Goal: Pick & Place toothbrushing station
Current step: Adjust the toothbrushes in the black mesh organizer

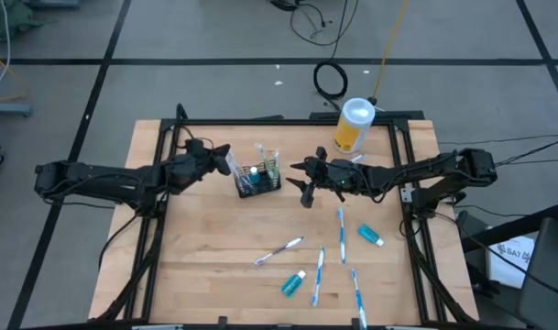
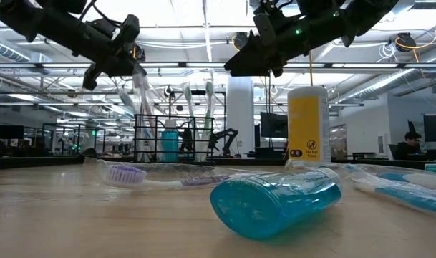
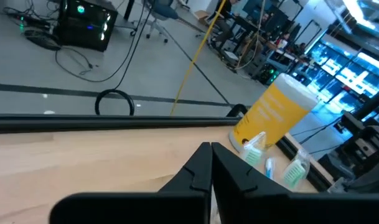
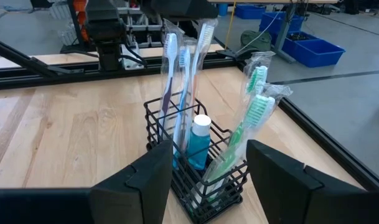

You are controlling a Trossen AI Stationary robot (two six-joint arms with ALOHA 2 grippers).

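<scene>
In caddy [image 4: 195, 180]: toothbrushes [image 4: 188, 81], mouthwash [image 4: 200, 144].

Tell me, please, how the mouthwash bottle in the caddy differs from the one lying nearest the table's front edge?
The mouthwash bottle in the caddy stands upright with its white cap up, while the front mouthwash bottle lies flat on the table. The first is enclosed by the black wire caddy among wrapped toothbrushes; the second lies loose in the open, beside a loose toothbrush. Both are teal with a white cap.
</scene>
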